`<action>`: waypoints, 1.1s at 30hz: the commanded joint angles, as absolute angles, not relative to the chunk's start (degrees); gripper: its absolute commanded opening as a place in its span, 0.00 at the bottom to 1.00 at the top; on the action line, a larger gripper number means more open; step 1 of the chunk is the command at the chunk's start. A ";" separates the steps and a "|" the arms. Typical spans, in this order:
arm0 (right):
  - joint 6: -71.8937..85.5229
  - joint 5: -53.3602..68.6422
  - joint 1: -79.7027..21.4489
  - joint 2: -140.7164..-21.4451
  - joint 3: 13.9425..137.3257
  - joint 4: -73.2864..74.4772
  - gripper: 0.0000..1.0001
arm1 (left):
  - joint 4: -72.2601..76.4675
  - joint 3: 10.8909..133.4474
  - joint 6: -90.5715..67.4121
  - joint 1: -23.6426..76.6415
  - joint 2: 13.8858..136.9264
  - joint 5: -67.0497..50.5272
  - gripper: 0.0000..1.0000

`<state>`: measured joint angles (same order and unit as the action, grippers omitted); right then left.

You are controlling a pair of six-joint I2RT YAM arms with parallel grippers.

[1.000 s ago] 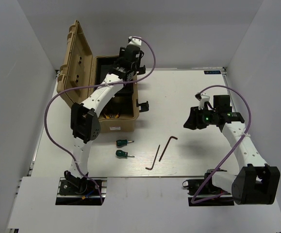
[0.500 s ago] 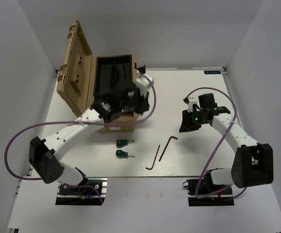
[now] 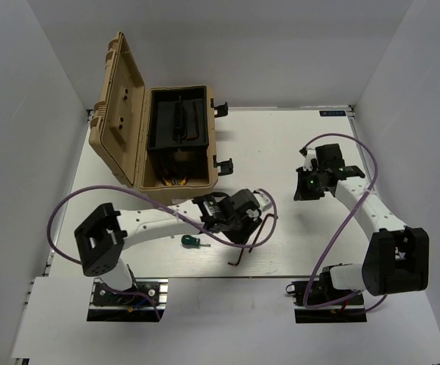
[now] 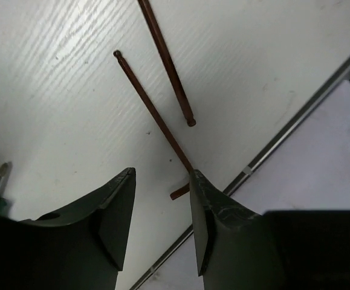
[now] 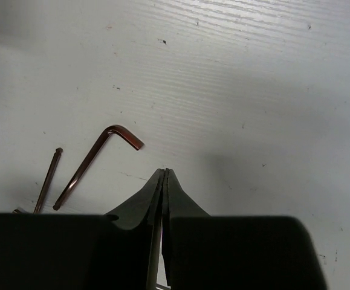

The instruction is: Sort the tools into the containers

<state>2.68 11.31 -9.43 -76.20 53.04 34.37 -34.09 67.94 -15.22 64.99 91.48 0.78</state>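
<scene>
Hanging low, we hold our left gripper (image 4: 161, 175) open over a hex key (image 4: 150, 106) to grab it; our right gripper (image 5: 164, 175) is pinched shut.

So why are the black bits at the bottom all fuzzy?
In the left wrist view the left gripper sits very close to the lens, so its edges go soft, while the hex keys look sharp. In the right wrist view the right gripper is a soft dark blob too.
</scene>
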 commanded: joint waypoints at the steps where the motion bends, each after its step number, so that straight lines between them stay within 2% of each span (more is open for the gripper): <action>1: 3.43 10.98 -8.53 -74.62 54.23 33.22 0.04 | -34.80 68.30 -20.03 66.18 93.42 6.50 0.51; 7: 3.34 12.13 -7.38 -72.43 54.05 33.31 0.04 | -32.43 65.74 -23.81 69.60 96.67 9.40 0.50; 17: 3.69 14.15 -5.28 -70.49 53.53 33.66 0.04 | -37.00 72.86 -29.52 75.32 104.68 14.58 0.50; 27: 3.96 16.26 -3.96 -69.17 53.26 33.58 0.04 | -36.47 71.28 -32.52 74.79 107.92 16.44 0.51; 31: 4.13 16.61 -3.52 -68.73 52.91 33.58 0.04 | -33.94 69.62 -33.05 73.75 108.63 13.20 0.51; 33: 4.13 16.96 -3.34 -68.55 53.09 33.66 0.04 | -33.40 68.47 -33.57 73.74 108.63 12.66 0.48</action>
<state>3.68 15.46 -3.88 -70.11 53.04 34.39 -34.65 70.61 -32.25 74.28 107.90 14.13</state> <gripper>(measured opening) 0.047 0.490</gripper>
